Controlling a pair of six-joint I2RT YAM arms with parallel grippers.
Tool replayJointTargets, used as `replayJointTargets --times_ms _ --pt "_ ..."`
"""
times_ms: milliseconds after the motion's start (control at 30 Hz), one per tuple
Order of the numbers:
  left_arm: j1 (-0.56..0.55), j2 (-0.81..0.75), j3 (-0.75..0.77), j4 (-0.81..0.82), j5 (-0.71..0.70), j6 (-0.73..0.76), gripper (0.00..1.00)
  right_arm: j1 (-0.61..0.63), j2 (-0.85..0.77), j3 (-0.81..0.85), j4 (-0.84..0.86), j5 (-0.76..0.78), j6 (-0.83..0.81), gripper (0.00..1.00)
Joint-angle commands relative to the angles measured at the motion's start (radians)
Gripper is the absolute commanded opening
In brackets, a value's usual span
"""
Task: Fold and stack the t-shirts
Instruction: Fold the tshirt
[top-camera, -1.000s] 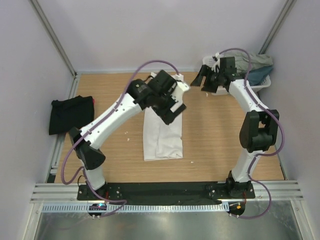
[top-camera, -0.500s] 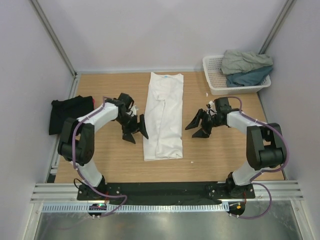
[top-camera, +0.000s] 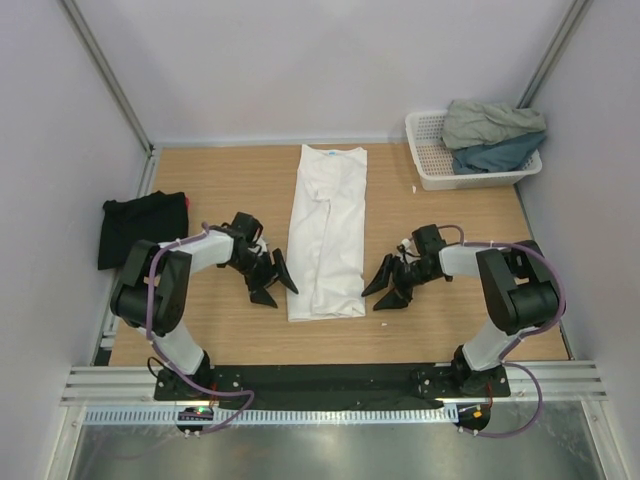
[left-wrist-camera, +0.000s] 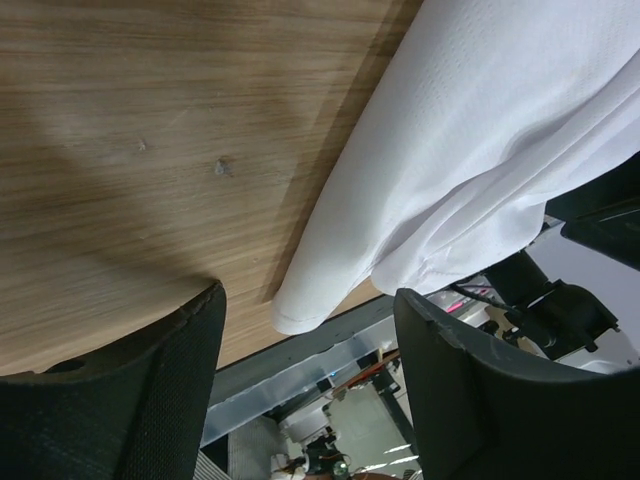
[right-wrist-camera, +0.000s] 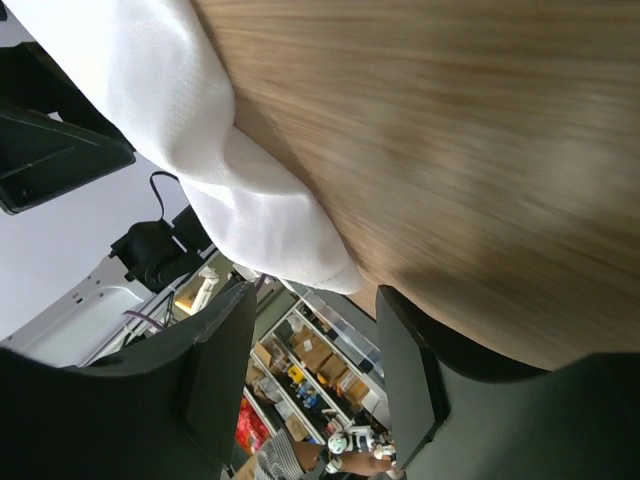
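Observation:
The white t-shirt (top-camera: 327, 232) lies as a long narrow folded strip down the middle of the table, blue neck label at its far end. It also shows in the left wrist view (left-wrist-camera: 470, 130) and the right wrist view (right-wrist-camera: 180, 120). My left gripper (top-camera: 274, 284) is open and empty, low at the shirt's near left edge. My right gripper (top-camera: 385, 288) is open and empty, low at the shirt's near right edge. The black t-shirt (top-camera: 140, 227) lies folded at the table's left edge. The grey-green t-shirt (top-camera: 490, 121) and teal t-shirt (top-camera: 498, 155) lie crumpled in the basket.
The white lattice basket (top-camera: 432, 163) stands at the far right corner. The wooden table (top-camera: 220, 185) is bounded by grey walls on three sides and a black rail (top-camera: 330, 378) with both arm bases at the near edge.
Both arms swung from high over the table's far end down to the table beside the shirt, then moved nearer along its edges. The white shirt's far half came into view.

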Motion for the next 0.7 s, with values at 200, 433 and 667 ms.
replayJointTargets --times_ms 200,433,667 --pt "0.009 0.025 -0.033 0.101 0.061 -0.054 0.58 0.099 0.068 0.057 0.138 -0.008 0.083 0.56" --pt "0.009 0.013 -0.064 0.121 0.065 -0.073 0.49 0.108 0.046 -0.004 0.146 -0.007 0.098 0.43" --pt "0.006 0.013 -0.099 0.144 0.082 -0.096 0.23 0.124 -0.041 -0.096 0.183 -0.008 0.123 0.23"
